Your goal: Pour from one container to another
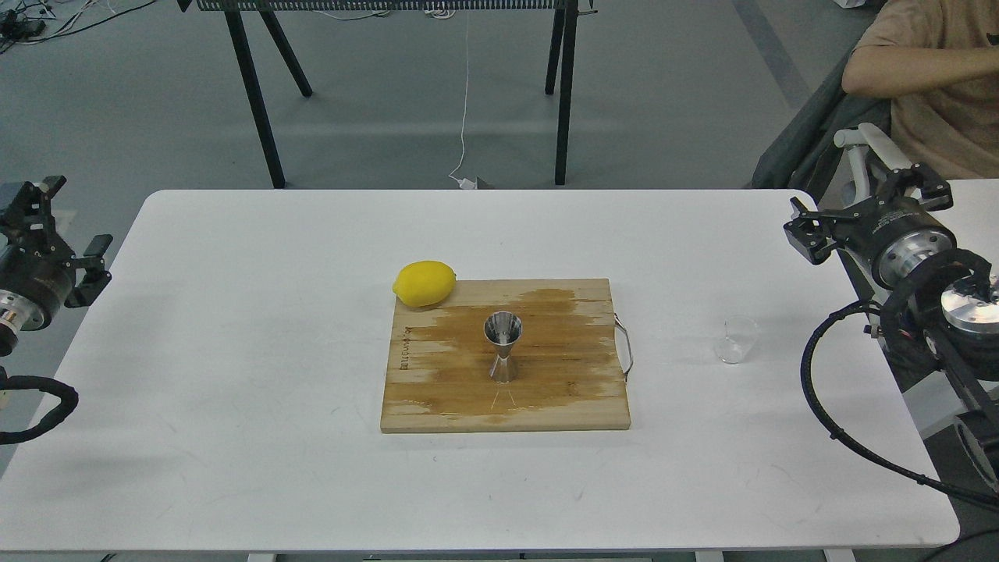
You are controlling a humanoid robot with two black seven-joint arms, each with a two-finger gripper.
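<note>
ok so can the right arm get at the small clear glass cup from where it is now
Probably yes. The small clear glass cup stands alone on the white table, right of the wooden cutting board, with nothing between it and the right gripper, which hangs open above the table's right edge.

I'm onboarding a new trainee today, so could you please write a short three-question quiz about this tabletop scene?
1. True or false: the jigger stands upright on the wooden board.
2. Where is the glass cup? A) on the board B) on the white table, right of the board C) in the right tool
3. Fill in: the yellow fruit at the board's far left corner is a ____.

Key: 1 true; 2 B; 3 lemon. Neither the right nor the left tool holds anything.
</note>
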